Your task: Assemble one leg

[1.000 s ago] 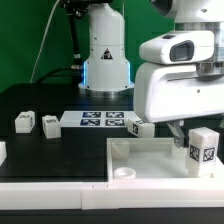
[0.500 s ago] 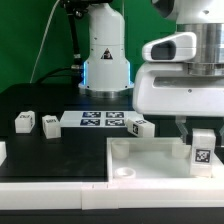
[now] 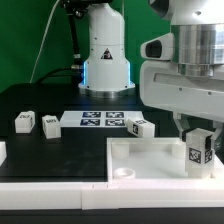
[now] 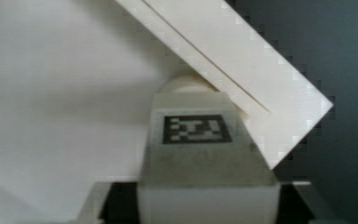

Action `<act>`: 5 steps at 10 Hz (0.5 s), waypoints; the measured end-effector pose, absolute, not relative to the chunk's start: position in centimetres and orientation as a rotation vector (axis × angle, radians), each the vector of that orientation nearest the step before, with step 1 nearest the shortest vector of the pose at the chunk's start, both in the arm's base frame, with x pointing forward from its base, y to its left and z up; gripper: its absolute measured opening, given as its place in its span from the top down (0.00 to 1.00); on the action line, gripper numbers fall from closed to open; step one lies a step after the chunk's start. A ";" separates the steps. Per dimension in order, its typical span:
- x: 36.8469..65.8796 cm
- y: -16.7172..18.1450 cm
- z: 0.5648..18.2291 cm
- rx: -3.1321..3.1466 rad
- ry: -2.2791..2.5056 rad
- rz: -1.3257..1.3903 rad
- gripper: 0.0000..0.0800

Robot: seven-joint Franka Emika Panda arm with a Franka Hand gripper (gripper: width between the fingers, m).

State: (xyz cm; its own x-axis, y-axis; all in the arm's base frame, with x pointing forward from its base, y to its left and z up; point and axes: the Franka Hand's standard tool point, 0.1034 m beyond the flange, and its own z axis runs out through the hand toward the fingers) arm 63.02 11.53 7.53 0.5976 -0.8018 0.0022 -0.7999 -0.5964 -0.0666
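Leg (image 3: 199, 150) upright betw. fingers of hand (image 3: 197, 138) — clamped on it, in white panel (image 3: 150, 155) corner.

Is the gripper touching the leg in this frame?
Touching. In the wrist view the gripper clamps the leg on both sides; the exterior view shows the leg standing upright in the white panel's corner.

The leg (image 3: 199, 150) — small white post, tag facing out, upright in the white panel's (image 3: 150, 160) corner

Exterior view: leg (image 3: 199, 150) top visible in front of gripper (image 3: 197, 128); panel (image 3: 150, 160) cut off at right edge. Wrist view blurred; jaws barely visible.
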 end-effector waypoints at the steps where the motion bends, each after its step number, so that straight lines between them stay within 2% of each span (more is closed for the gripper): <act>1: 63.0 11.5 7.5 -2.725 1.431 -0.044 0.64; 3: 63.0 11.6 7.5 -2.640 1.575 -0.034 0.63; 4: 63.0 11.6 7.5 -2.682 1.505 -0.037 0.40; 5: 63.0 11.6 7.5 -2.683 1.503 -0.037 0.24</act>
